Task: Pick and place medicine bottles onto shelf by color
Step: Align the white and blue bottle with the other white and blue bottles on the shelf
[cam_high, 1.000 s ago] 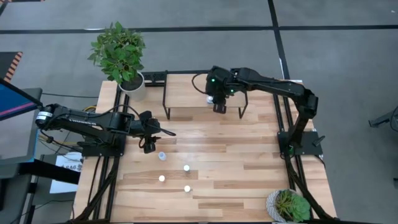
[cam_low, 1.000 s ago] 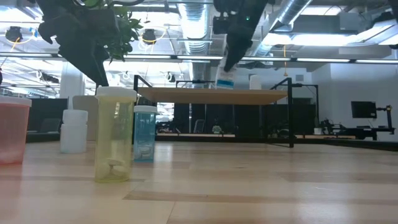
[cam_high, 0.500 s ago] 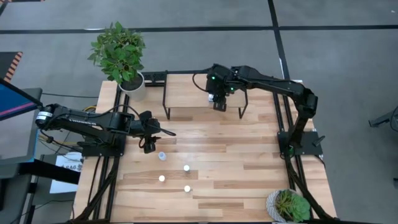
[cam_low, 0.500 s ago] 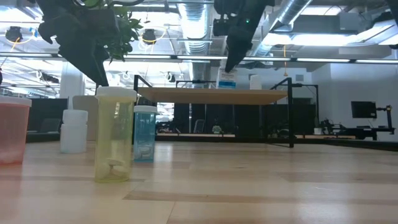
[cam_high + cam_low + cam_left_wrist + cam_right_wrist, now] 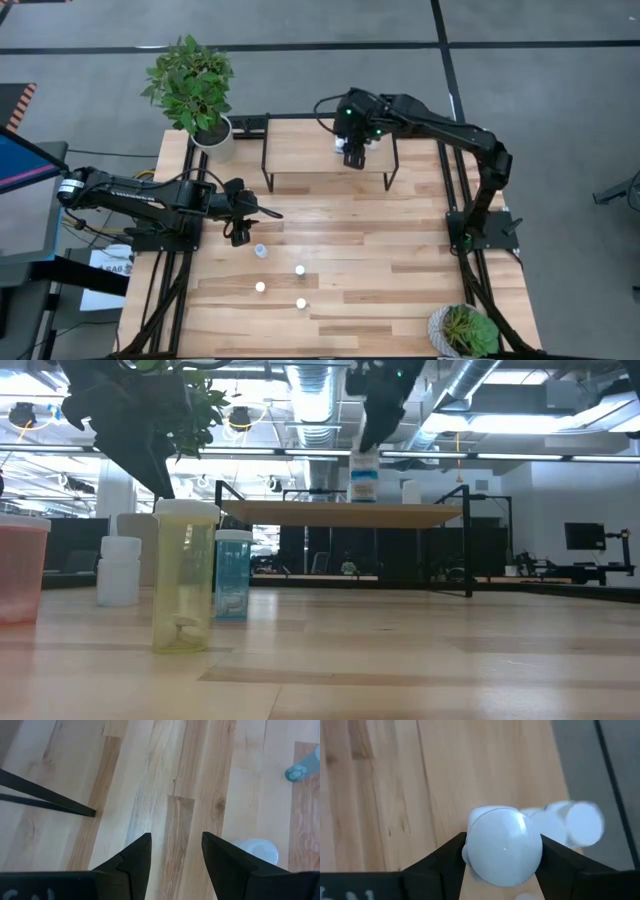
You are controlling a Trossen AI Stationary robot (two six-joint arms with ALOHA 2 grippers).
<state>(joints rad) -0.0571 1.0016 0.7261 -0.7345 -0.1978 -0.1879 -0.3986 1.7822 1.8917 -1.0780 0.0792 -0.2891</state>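
Right end effector [image 5: 352, 160] above the shelf [image 5: 300, 152], fingers open over a pale blue bottle [image 5: 364, 477] standing on the board; left end effector [image 5: 240, 238] parted, empty, over the surface beside four bottles [image 5: 260, 250].

table [image 5: 380, 250]: light wood planks, visible grain, smooth with a slight sheen
shelf [image 5: 300, 150]: same pale wood on top, thin matt black metal legs
yellow bottle [image 5: 184, 577]: see-through plastic, kinda glossy, paler cap
blue bottle [image 5: 233, 574]: translucent plastic, smooth
white bottle [image 5: 118, 571]: opaque plastic, matt-ish
bottle under right gripper: cap is smooth pale plastic with a soft shine
right gripper [image 5: 502, 857]: fingers matt black, plastic-looking
left gripper [image 5: 172, 852]: same matt black finish
plant pot [image 5: 215, 140]: plain white, smooth
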